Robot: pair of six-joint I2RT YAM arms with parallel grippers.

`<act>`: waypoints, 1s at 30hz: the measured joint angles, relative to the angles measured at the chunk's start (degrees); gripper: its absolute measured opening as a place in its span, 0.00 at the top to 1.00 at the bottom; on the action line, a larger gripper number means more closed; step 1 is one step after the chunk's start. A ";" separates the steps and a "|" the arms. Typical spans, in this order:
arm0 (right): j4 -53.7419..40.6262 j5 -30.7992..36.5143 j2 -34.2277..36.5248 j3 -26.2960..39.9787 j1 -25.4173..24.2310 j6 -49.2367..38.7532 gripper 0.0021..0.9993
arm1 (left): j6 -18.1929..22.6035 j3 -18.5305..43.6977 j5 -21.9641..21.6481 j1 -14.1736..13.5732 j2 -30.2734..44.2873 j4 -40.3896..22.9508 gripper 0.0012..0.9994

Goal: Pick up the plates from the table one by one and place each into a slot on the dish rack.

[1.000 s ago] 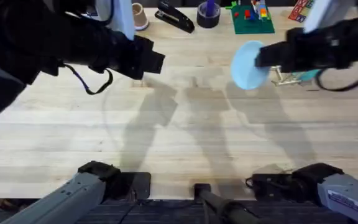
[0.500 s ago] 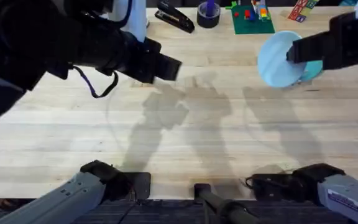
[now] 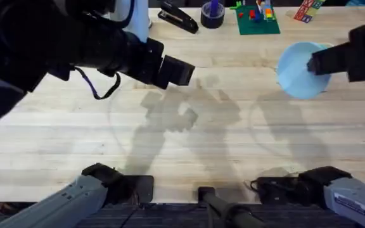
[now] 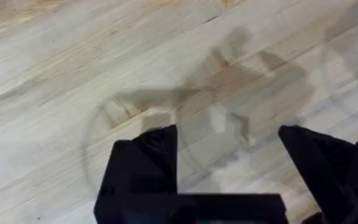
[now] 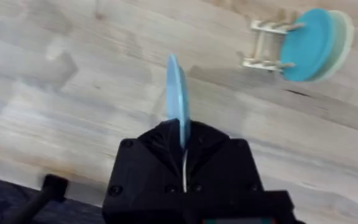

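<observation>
My right gripper (image 3: 313, 64) is shut on the rim of a light blue plate (image 3: 294, 75), held in the air over the table's (image 3: 189, 145) far right. In the right wrist view the plate (image 5: 178, 93) shows edge-on, upright between the fingers of that gripper (image 5: 183, 142). Beyond it stands the small wooden dish rack (image 5: 265, 45), with a teal plate (image 5: 306, 43) and a pale cream plate (image 5: 345, 32) standing in its slots. My left gripper (image 3: 177, 71) hovers open over bare wood left of centre, its fingers (image 4: 151, 155) wide apart with nothing between them.
Along the far edge lie a black stapler (image 3: 179, 17), a dark cup and a green baseplate with toy bricks (image 3: 257, 18). Bare wood stretches across the middle and near side of the table.
The right gripper has carried the light blue plate to the right. The left gripper has opened wide over the table.
</observation>
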 joint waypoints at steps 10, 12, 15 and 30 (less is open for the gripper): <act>-6.12 10.87 0.65 9.49 -0.11 -0.66 0.97 | 0.00 0.00 -0.26 0.00 0.00 0.02 0.00; -6.57 11.82 1.58 11.90 -0.11 -0.83 0.97 | 0.00 0.00 -0.39 0.00 0.00 0.02 0.00; -7.48 12.68 3.45 15.04 -0.11 -0.85 0.97 | 0.00 0.00 -0.42 0.00 0.00 0.02 0.00; -8.08 17.72 7.28 18.57 -7.34 -0.79 0.97 | 0.00 0.00 -0.42 0.00 0.00 0.02 0.00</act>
